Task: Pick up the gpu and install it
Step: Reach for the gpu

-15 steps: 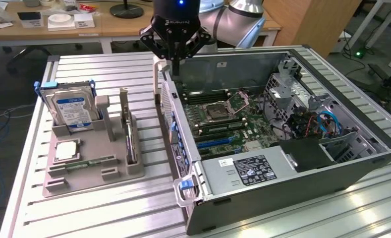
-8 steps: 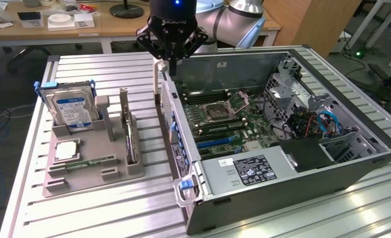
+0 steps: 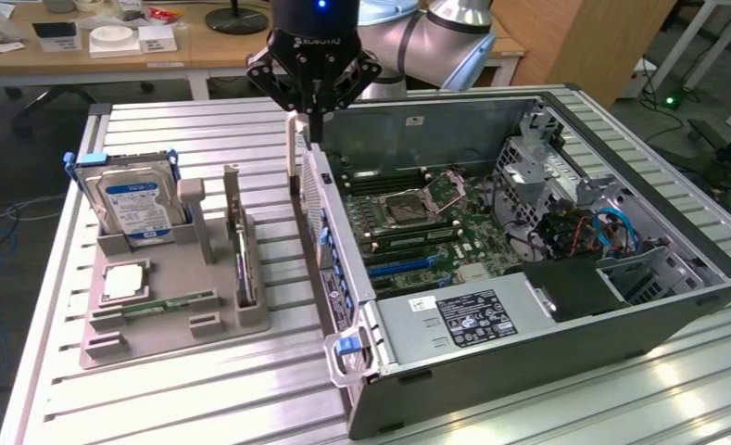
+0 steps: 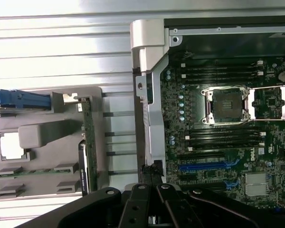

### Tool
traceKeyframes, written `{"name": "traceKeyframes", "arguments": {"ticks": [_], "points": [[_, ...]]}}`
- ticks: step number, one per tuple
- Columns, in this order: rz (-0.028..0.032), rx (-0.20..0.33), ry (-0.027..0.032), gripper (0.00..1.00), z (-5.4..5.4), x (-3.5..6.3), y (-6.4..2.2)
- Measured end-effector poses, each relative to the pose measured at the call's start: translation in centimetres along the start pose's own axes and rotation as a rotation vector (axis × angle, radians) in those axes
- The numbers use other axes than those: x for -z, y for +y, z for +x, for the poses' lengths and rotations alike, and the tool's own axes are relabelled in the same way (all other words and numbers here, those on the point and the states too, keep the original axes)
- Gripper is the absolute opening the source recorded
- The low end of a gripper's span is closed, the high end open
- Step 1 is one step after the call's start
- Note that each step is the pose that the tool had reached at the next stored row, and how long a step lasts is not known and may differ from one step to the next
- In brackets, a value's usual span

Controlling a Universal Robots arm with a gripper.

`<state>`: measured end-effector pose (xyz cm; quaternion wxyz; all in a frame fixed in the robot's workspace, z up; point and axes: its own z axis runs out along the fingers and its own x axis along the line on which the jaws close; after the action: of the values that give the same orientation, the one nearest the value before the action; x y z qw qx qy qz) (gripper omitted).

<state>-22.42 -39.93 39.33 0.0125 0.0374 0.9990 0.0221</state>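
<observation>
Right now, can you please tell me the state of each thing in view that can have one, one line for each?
computer case: lying on its side, open, side panel off.
gripper: shut, holding nothing that I can see, above the case's wall.
gpu: standing on edge in the holder, not picked up.
hard drive: upright in the holder.
memory stick: standing on edge in the holder.
processor socket: cover open.

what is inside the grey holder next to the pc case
A hard drive, the gpu and a memory stick stand on edge in slots; a processor chip lies flat. The slots hide the standing parts' lower edges.
</observation>
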Motion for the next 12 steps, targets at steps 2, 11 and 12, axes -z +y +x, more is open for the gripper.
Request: {"name": "traceKeyframes", "arguments": {"ticks": [2,11,12], "points": [[0.0000,0.000,0.0000,0.10,0.18,0.00,-0.01],[-0.0001,0.000,0.0000,0.10,0.97,0.02,-0.07],[0.0000,0.000,0.0000,0.10,1.05,0.03,-0.08]]}}
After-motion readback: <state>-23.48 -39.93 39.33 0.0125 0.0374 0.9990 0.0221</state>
